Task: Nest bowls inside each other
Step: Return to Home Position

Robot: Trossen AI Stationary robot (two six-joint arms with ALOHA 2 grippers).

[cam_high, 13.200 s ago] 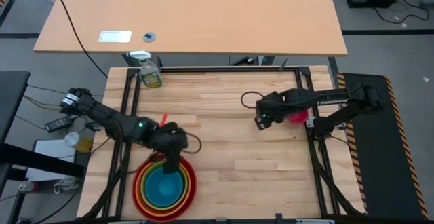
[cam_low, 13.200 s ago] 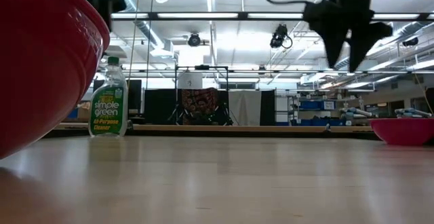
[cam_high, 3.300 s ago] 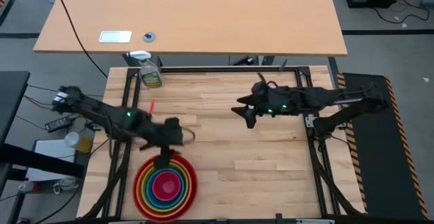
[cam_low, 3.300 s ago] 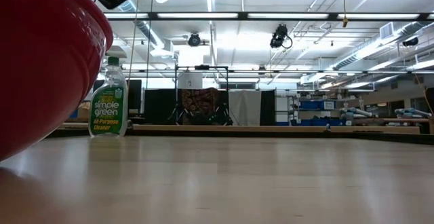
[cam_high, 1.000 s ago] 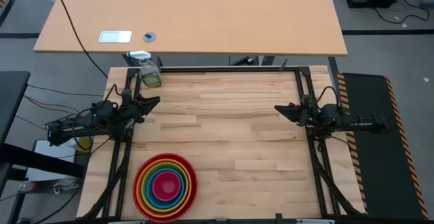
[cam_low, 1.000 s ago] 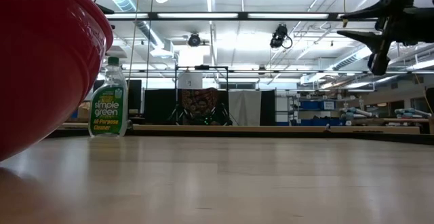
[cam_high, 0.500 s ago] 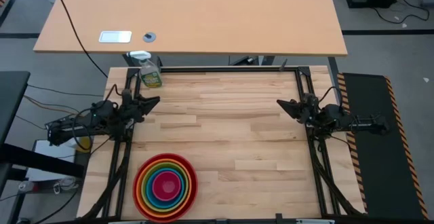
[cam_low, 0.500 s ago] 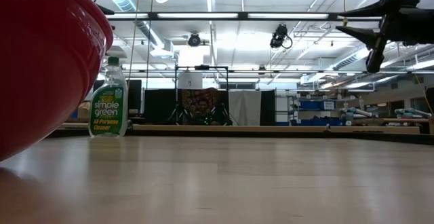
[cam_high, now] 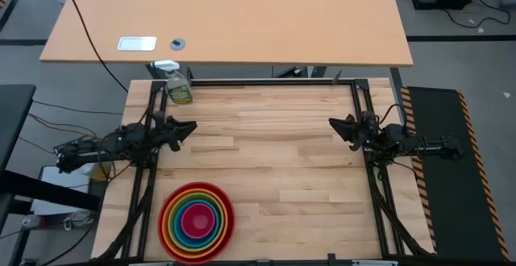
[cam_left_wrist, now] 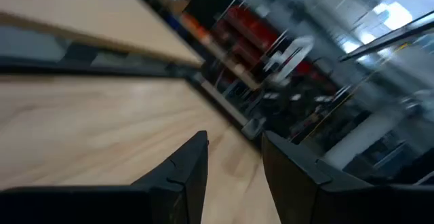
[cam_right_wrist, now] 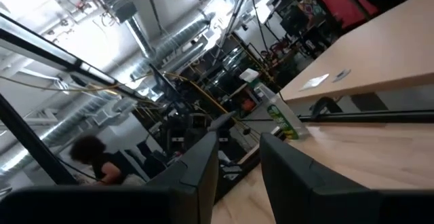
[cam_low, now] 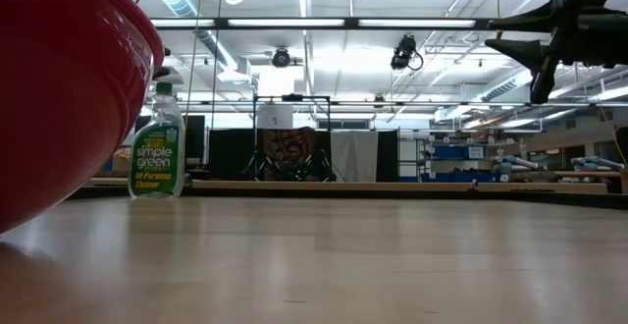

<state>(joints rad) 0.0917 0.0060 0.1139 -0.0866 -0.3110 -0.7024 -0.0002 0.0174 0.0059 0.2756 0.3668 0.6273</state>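
Note:
The bowls (cam_high: 197,221) sit nested in one stack at the table's near left: red outermost, then orange, lime green, blue and pink in the middle. The red bowl's wall (cam_low: 59,88) fills the low view's left, its bottom on the wood. My left gripper (cam_high: 190,126) hangs open at the table's left edge, beyond the stack, with nothing between its fingers (cam_left_wrist: 193,166). My right gripper (cam_high: 333,123) hangs open at the right edge, pointing level over the table; it also shows high in the low view (cam_low: 496,31).
A yellow-green spray bottle (cam_high: 178,89) stands at the table's far left corner (cam_low: 157,147). Dark frame rails (cam_high: 153,177) run along the table's left, right and far edges. Bare wood (cam_high: 266,153) lies between the two grippers. A second tabletop (cam_high: 226,16) stands beyond.
My left gripper has risen a little and drawn back from over the bowls toward the table's left edge. My right gripper has turned from pointing down to pointing level and risen a little. The stack of bowls has not moved.

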